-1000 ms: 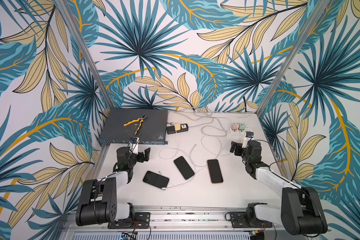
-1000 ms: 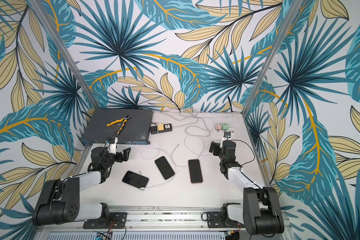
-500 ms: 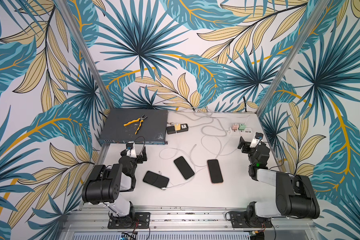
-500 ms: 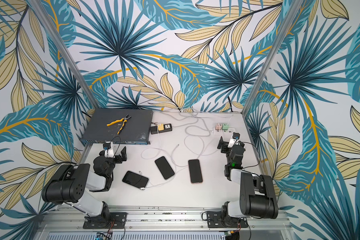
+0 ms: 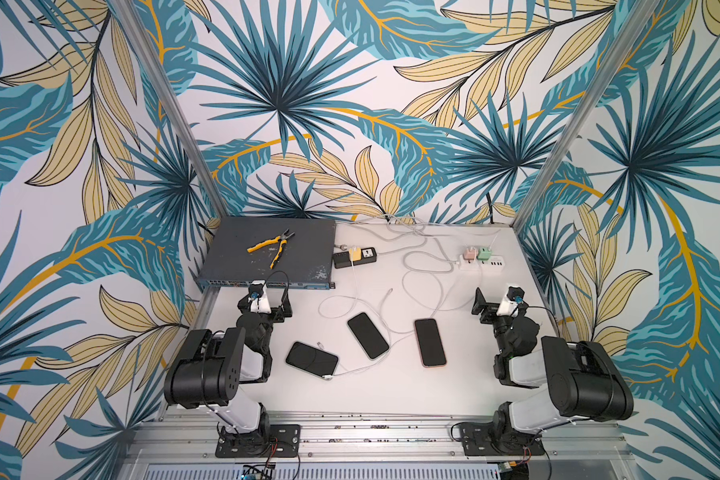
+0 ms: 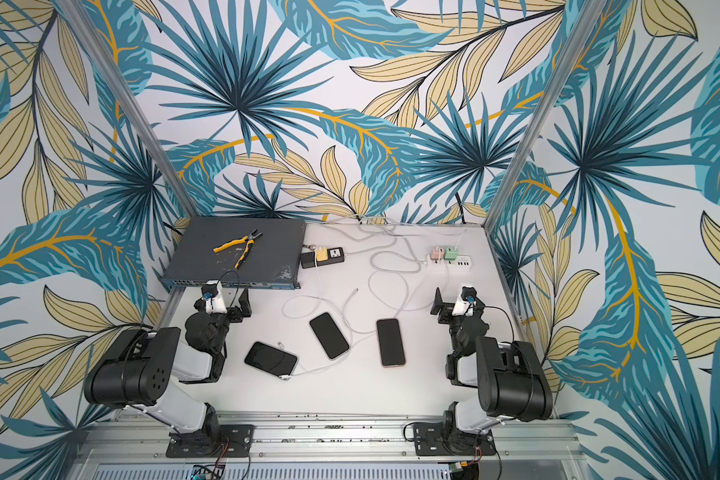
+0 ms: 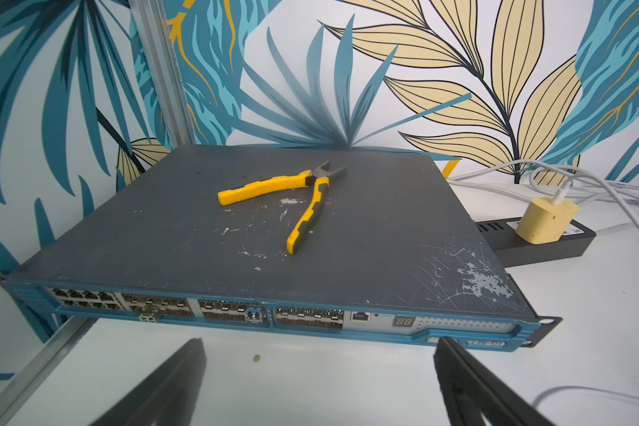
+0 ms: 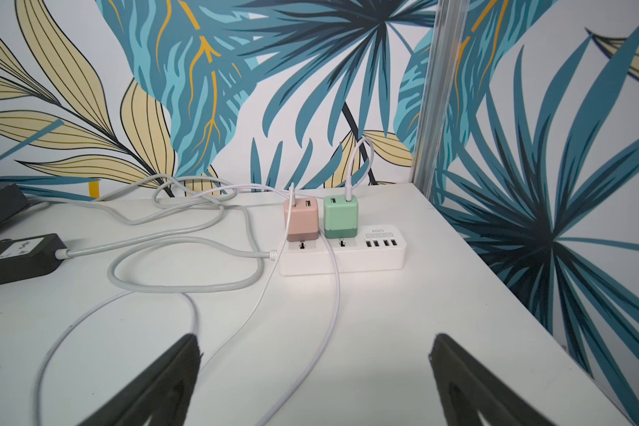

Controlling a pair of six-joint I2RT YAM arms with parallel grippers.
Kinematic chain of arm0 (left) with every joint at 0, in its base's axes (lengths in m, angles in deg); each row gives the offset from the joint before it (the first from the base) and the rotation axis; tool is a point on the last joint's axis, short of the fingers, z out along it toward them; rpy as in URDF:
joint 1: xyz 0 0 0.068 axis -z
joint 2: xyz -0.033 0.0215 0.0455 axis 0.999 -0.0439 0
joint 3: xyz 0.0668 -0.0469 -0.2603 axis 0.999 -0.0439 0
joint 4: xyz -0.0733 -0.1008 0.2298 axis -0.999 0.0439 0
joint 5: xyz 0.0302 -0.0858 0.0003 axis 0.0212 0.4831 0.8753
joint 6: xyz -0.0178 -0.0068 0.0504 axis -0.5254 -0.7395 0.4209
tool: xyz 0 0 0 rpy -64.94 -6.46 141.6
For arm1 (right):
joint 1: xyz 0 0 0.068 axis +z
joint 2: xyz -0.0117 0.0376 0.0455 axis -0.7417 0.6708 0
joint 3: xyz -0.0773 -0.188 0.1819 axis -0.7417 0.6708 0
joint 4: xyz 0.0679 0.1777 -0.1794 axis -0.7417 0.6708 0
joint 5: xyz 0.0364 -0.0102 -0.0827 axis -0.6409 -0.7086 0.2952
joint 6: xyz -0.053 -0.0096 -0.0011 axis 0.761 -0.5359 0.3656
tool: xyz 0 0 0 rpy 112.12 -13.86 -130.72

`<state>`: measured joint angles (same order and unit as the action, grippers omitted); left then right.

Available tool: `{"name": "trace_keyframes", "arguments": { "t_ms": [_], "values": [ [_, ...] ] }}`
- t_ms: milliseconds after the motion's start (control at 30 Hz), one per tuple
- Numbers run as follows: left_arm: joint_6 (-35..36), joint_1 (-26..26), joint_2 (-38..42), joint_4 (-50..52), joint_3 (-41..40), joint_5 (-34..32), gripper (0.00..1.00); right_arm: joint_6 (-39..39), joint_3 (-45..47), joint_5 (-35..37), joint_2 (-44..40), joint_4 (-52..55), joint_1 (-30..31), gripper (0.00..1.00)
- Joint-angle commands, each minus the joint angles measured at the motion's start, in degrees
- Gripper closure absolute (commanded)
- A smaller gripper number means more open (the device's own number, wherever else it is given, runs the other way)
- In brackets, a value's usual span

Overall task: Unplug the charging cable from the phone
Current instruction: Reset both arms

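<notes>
Both arms have folded back toward six o'clock, the left gripper (image 7: 320, 345) and right gripper (image 8: 314, 341) spread wide and empty, leaving the flat black phone (image 5: 312, 358) at seven o'clock with the thin white charging cable (image 5: 328, 377) ending just beside its corner, so unplugging looks finished

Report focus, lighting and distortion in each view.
In both top views: even, soft light, faint shadows, no strong glare; a wide-angle look, the frame post leaning outward. Left wrist view: network switch sharp, left end effector blurred at the picture's edge. Right wrist view: white power strip sharp, right end effector likewise blurred.
</notes>
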<state>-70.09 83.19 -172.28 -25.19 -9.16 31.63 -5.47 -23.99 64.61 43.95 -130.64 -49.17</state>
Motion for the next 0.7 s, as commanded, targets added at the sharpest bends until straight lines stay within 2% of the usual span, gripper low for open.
{"name": "trace_keyframes", "arguments": {
  "t_ms": [0, 100, 233, 333, 433, 500, 667],
  "values": [
    [-0.5, 0.1, -0.3, -1.8, -0.1, -0.4, 0.00, 1.0, 3.8, -1.8, 0.7, -11.6, -0.2, 0.00],
    [-0.5, 0.1, -0.3, -1.8, -0.1, -0.4, 0.00, 2.2, 9.6, -4.5, 3.1, -24.3, -0.2, 0.00],
    [-0.5, 0.1, -0.3, -1.9, -0.1, -0.4, 0.00, 3.3, 9.4, -7.3, 3.1, -24.0, -0.1, 0.00],
    [-0.5, 0.0, -0.3, -1.9, -0.1, -0.4, 0.00, 1.9, 7.5, -3.0, 2.2, -19.8, -0.1, 0.00],
    [-0.5, 0.1, -0.3, -1.9, -0.1, -0.4, 0.00, 0.4, 7.6, 1.3, 2.0, -19.9, -0.1, 0.00],
    [-0.5, 0.1, -0.3, -1.8, 0.0, -0.5, 0.00, 0.8, 9.8, 0.4, 3.1, -24.4, -0.1, 0.00],
    [-0.5, 0.0, -0.2, -1.6, 0.1, -0.5, 0.00, 2.6, 9.9, -5.9, 2.8, -24.6, -0.1, 0.00]
  ]
}}
